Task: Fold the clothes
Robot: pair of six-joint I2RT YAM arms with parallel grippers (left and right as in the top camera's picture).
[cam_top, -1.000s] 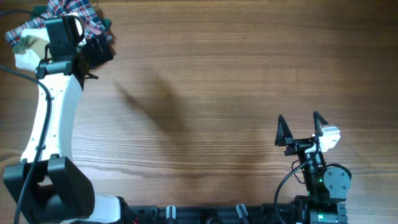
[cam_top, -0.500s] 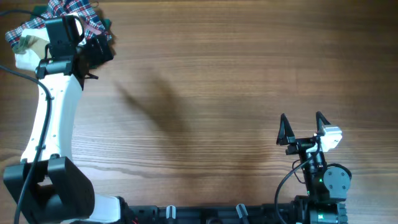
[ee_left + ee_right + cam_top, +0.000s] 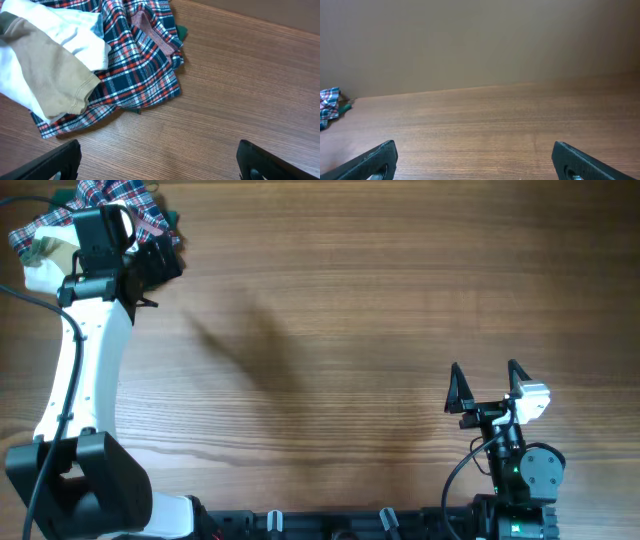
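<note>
I log no change over the last second. The left tool (image 3: 157,162) is spread apart and empty, near the white-and-tan garment (image 3: 47,70), which lies bunched on the plaid garment (image 3: 140,65) at the worktop's (image 3: 350,330) far-left corner. The right tool (image 3: 483,377) is also apart and idle. I judge folding unstarted.

Soft matt white-and-tan knit garment (image 3: 47,70), woven plaid cloth (image 3: 142,72), smooth matt wood-grain table (image 3: 240,90)

White garment (image 3: 47,65): one tan sleeve was recorded. Plaid garment (image 3: 140,70): red, white and navy checks were noted. Table (image 3: 240,85): brown woodgrain was logged throughout.
</note>
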